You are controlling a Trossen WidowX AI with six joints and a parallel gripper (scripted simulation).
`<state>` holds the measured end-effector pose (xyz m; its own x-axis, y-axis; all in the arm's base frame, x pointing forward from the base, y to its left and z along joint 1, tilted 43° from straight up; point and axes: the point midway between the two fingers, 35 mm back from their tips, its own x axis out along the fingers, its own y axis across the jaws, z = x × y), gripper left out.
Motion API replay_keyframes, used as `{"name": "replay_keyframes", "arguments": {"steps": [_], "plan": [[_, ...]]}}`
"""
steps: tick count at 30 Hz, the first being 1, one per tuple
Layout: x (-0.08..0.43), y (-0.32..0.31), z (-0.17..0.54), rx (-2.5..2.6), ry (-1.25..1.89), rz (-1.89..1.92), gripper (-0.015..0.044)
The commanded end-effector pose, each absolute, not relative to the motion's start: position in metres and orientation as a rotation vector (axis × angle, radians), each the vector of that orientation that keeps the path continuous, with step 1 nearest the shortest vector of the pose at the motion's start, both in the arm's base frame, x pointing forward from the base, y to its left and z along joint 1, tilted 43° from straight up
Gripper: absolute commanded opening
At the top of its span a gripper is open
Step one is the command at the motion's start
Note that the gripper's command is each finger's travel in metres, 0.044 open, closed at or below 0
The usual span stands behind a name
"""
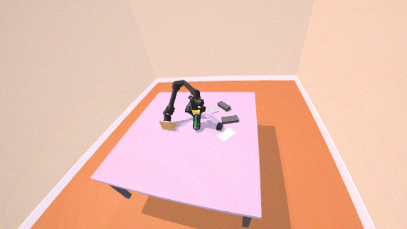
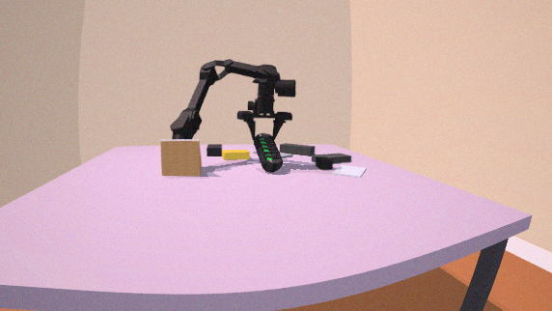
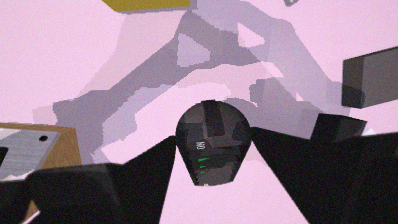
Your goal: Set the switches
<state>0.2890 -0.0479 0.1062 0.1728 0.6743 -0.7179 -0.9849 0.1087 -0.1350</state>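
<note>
The dark grey controller unit (image 1: 196,122) (image 2: 268,154) (image 3: 214,125) is tilted steeply. Its far end is raised between the fingertips, and its near end is low, at or just above the bench. Its switch face is turned toward the exterior camera, with several green switch ends showing; single switch settings are too small to read. In the wrist view the face is strongly foreshortened, with an "ON" mark and slivers of green. The label on the underside is hidden. My gripper (image 2: 264,136) (image 3: 213,135) points down and is shut on the unit's raised end, a finger on either side.
A wooden block (image 1: 168,126) (image 2: 180,158) stands left of the unit. A yellow block (image 1: 196,112) (image 2: 235,155) lies behind. To the right are a small black block (image 1: 219,126) (image 2: 323,163), two grey modules, one nearer (image 1: 230,119) and one farther (image 1: 223,105), and a white card (image 1: 226,134) (image 2: 350,171).
</note>
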Motion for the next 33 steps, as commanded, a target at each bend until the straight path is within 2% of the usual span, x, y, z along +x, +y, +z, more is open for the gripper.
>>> {"name": "replay_keyframes", "arguments": {"steps": [1,33], "plan": [[0.289,-0.056,0.106,-0.689,0.561,1.312,0.0338],[0.287,-0.082,0.100,-0.643,0.508,1.330,0.0337]]}}
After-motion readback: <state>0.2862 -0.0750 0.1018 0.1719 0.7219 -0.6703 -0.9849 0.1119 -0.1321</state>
